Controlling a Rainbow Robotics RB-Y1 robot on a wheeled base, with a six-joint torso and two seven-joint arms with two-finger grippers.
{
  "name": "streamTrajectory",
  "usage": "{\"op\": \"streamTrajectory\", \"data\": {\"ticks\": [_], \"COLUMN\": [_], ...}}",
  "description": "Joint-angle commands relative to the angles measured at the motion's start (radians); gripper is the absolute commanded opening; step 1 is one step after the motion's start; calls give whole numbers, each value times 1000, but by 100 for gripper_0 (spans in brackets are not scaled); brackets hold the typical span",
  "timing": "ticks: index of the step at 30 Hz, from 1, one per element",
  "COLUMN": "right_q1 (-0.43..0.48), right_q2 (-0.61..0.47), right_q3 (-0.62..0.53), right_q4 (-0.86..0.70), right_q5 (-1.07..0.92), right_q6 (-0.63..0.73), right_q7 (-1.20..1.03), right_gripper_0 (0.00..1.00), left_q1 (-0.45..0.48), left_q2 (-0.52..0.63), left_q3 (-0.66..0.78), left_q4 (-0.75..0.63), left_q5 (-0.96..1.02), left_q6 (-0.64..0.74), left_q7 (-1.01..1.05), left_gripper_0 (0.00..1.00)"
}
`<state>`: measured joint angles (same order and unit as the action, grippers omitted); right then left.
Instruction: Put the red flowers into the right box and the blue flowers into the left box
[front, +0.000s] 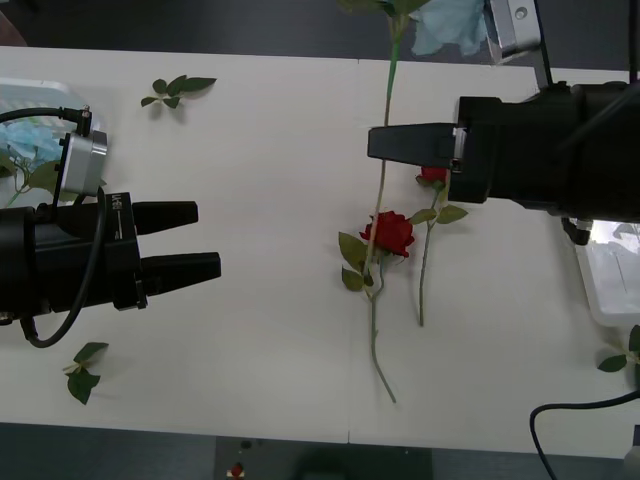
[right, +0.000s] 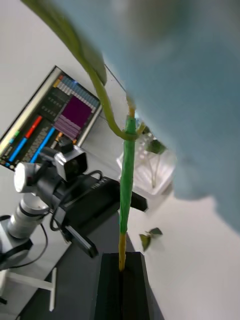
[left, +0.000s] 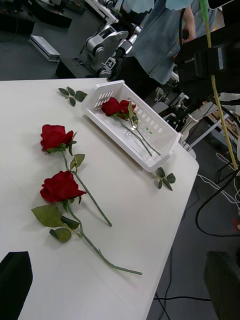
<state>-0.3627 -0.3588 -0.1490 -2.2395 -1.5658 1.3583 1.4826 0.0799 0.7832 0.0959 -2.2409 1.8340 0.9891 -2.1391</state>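
Nearby, loose leaf sprigs (front: 178, 90); monitor (right: 50, 117)

Even, bright overhead light falls on the white table (front: 270, 130); shadows beneath the roses (left: 60, 186) are faint and short. The right box (front: 610, 275) shows a washed-out glare patch on its bottom in the front view. In the right wrist view the blue flower (right: 190, 75) sits very close to the lens and is strongly blurred, while its stem (right: 126, 175) is sharper. The monitor (right: 50, 117) behind glows brightly. The left wrist view is crisp, with dimmer floor beyond the table.
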Motion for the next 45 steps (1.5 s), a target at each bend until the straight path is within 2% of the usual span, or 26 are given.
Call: {"op": "streamTrajectory", "data": {"ticks": [1,10,18,24,32,41,45], "right_q1": [-41,-50,-67,-71,-71,-71,-71], "right_q2": [7,7,7,6,6,6,6], "right_q3": [46,126,157,163,163,163,163], "right_q4": [-9,-9,21,29,29,29,29], "right_q5": [-13,-13,-8,-3,-3,-3,-3], "right_q6": [-54,-114,-116,-116,-116,-116,-116], "right_q7": [28,39,44,42,42,42,42], "right_gripper_0": [0,0,0,0,0,0,0], "left_q1": [11,-2,-17,-61,-121,-193,-198], "left_q2": [8,31,71,70,33,13,5], "left_q3": [-13,-48,-153,-211,-334,-383,-386], "left_q4": [-14,-59,-172,-177,-161,-160,-160], "left_q5": [19,110,96,44,-18,-186,-223], "left_q6": [2,-40,-239,-259,-391,-395,-395], "left_q7": [-35,84,231,286,341,505,539], "left_gripper_0": [100,100,100,100,100,100,100]}}
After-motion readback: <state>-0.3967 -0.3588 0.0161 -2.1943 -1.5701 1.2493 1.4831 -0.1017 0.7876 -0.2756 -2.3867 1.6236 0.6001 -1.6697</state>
